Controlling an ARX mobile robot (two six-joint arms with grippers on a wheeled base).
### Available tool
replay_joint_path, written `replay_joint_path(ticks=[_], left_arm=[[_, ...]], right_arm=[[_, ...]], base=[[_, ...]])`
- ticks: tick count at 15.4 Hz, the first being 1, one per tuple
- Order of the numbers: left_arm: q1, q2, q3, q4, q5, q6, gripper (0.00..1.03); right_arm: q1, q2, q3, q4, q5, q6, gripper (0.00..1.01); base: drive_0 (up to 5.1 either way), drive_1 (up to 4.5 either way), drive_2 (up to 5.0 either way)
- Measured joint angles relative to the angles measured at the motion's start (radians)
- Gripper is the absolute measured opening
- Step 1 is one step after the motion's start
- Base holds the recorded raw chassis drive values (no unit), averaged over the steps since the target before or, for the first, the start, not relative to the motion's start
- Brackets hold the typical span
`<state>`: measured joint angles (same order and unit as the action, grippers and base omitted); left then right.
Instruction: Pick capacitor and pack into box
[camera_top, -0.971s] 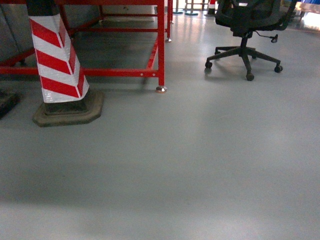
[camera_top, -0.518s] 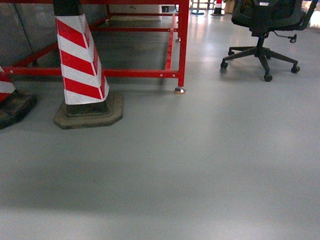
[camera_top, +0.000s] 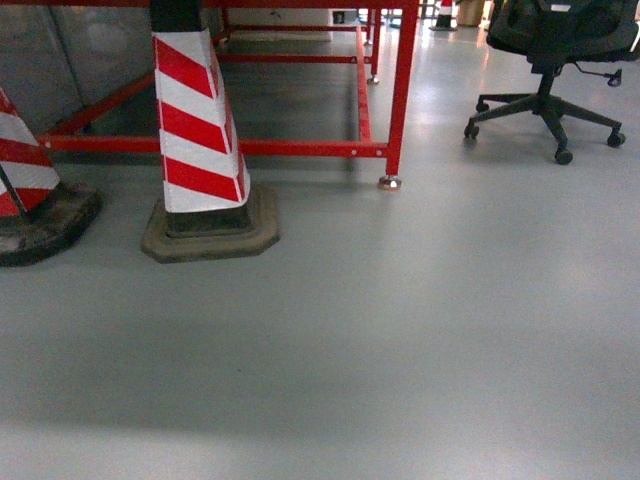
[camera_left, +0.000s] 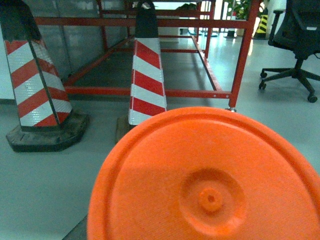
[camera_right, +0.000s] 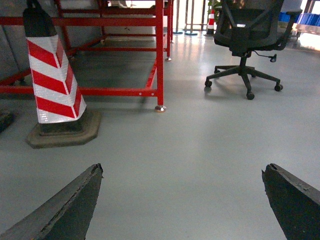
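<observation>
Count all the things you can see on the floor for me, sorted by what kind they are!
Striped red-and-white cones: 3, the near one, the left one and one far back
Red metal frames: 1
Black office chairs: 1
Orange round discs: 1, filling the left wrist view, not clearly on the floor
Total: at least 6

Dim, bluish light throughout; glare on the far floor, soft focus, grainy shadows.
</observation>
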<state>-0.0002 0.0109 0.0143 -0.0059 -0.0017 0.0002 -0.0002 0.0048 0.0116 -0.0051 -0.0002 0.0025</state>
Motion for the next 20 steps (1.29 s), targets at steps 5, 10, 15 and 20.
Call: replay_joint_path(ticks=[5,10,15,20], left_arm=[[0.000,0.000,0.000,-0.001,0.002,0.000,0.43],[0.000,0.000,0.000,0.000,0.002,0.000,0.43],[0.000,0.000,0.000,-0.001,0.002,0.000,0.43],[0.000,0.000,0.000,-0.001,0.000,0.000,0.43]], right_arm=[[0.000,0.000,0.000,0.003,0.000,0.000,0.98],[0.000,0.000,0.000,0.002,0.000,0.000,0.98],[0.000,0.000,0.000,0.001,0.000,0.000,0.98],[0.000,0.000,0.000,0.001,-0.003,0.000,0.98]], base=[[-4.8,3.42,1.6],[-4.8,3.42,1.6],[-4.8,3.42,1.6],[-4.8,3.42,1.6]])
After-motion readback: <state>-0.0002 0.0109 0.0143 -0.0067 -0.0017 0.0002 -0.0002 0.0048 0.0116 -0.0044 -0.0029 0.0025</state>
